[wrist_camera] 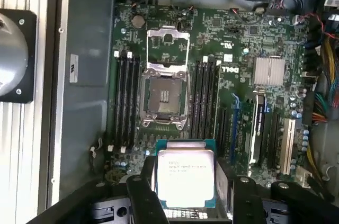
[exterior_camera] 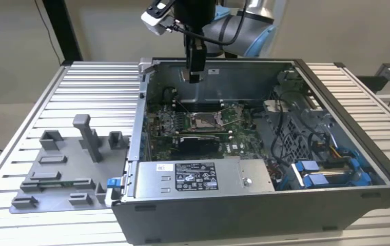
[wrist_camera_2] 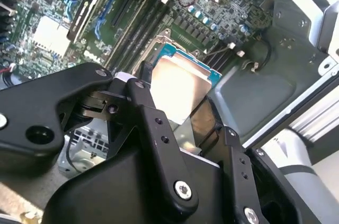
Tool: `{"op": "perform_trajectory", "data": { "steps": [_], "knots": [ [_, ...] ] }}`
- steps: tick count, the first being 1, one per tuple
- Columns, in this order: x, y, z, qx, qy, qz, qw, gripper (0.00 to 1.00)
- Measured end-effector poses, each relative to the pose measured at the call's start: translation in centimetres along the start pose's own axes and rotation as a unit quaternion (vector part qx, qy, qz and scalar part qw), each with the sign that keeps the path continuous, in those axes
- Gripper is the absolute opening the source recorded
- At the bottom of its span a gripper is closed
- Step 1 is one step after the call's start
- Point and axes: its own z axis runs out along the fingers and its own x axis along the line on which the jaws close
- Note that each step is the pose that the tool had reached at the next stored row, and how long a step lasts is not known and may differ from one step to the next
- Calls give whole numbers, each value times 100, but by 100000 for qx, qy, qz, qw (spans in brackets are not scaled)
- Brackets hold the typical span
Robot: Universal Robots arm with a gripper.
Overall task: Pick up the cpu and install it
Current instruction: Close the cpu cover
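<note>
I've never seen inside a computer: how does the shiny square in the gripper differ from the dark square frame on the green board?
The cpu has a pale silver top; the socket is a dark frame around a bed of contacts. The cpu is clamped in the gripper, off the board; the socket sits fixed on the motherboard, empty, its metal cover swung open. Both are roughly square and flat.

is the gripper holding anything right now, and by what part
Yes: the gripper holds the cpu, pinched by two opposite edges between its fingers, above the motherboard.
</note>
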Motion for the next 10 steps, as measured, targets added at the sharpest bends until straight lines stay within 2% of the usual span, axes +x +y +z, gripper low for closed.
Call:
{"op": "perform_trajectory", "data": {
  "steps": [5, 10],
  "knots": [
    [4, 23, 15, -54, -50, 2214, 99975, 0],
    [4, 26, 15, -58, -56, 2248, 99975, 0]
  ]
}}
